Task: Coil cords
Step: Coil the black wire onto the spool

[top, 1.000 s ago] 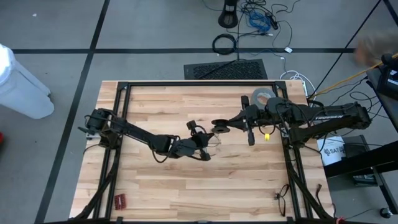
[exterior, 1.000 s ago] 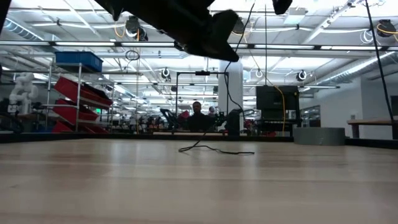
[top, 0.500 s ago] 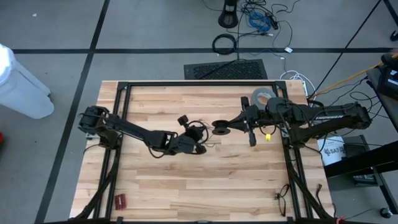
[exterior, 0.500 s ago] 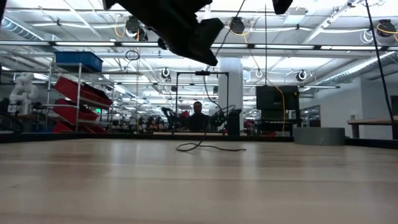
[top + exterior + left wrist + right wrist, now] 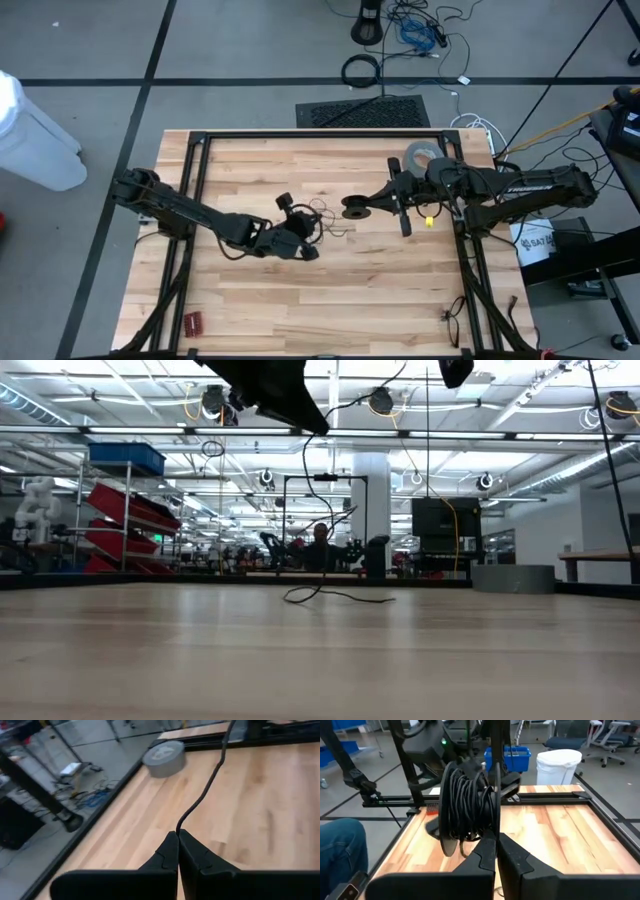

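The cord is a thin black wire. Part of it is wound on a black reel [image 5: 466, 800], and a slack loop [image 5: 335, 597] lies on the wooden table near its middle [image 5: 322, 215]. My left gripper [image 5: 178, 834] is shut on the cord, left of the reel and raised off the table [image 5: 298, 412]. My right gripper [image 5: 495, 838] is shut on the reel [image 5: 353, 207], right of centre and also raised. In the low view only its tip [image 5: 455, 370] shows at the top edge. My left gripper pinches one strand of the cord [image 5: 178, 827] between its two fingertips, coming slanting down from the table's left. Beyond the fingers the strand runs on, loosely curved, toward the far right. In the low view it hangs down [image 5: 306, 470] to the loop on the table. My right gripper pinches the lower rim of the reel's thin side disc [image 5: 496, 822] between its fingers, coming nearly level from the table's right. The reel stands upright on edge, lifted clear of the table, with the wound cord beside the fingers.
A grey tape roll [image 5: 422, 155] lies at the far right of the table, behind the right arm. A small yellow object [image 5: 429, 219] sits by that arm. Glasses [image 5: 452, 320] and a small red item [image 5: 191, 322] lie near the front edge. A black frame borders the table.
My left gripper, still shut on the cord, has gone toward the table's left edge and upward, away from the reel. The strand now hangs in plain view below it, and the slack loop on the table has shifted a little the same way. The right gripper has kept still.
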Available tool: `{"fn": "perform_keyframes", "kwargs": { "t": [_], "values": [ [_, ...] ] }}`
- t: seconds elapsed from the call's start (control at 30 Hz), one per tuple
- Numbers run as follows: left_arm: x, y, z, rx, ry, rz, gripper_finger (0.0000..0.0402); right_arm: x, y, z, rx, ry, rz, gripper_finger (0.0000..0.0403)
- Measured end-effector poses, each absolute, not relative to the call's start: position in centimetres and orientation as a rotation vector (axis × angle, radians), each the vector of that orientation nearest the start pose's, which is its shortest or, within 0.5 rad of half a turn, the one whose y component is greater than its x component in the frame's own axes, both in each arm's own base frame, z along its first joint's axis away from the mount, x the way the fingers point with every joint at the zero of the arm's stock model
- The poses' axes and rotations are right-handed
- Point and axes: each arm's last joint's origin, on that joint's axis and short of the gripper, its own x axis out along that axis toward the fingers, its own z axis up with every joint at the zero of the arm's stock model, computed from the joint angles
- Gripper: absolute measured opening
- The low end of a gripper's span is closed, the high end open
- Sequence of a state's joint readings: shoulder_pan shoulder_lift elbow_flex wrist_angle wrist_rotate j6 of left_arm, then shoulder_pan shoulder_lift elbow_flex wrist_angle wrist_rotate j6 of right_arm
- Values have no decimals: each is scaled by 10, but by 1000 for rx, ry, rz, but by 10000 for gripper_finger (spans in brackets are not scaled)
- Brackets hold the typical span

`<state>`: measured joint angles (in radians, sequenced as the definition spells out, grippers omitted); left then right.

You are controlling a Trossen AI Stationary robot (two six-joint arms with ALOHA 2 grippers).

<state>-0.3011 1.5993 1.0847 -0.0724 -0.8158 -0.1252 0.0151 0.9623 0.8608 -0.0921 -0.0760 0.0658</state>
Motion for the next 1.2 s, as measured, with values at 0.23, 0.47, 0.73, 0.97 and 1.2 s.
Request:
{"fn": "perform_keyframes", "kwargs": {
  "t": [0.23, 0.47, 0.73, 0.97, 1.2],
  "values": [
    [329, -93, 244, 157, 544, 389, 6, 213, 5, 334, 70, 222, 62, 0],
    [321, -107, 241, 197, 595, 338, 87, 216, 5, 327, 72, 275, 59, 0],
    [311, -105, 254, 194, 582, 336, 124, 221, 5, 323, 95, 293, 54, 0],
    [315, -105, 285, 180, 357, 354, 125, 230, 5, 316, 99, 327, 53, 0],
    [322, -104, 304, 216, 195, 337, 125, 237, 5, 309, 95, 353, 57, 0]
  ]
}}
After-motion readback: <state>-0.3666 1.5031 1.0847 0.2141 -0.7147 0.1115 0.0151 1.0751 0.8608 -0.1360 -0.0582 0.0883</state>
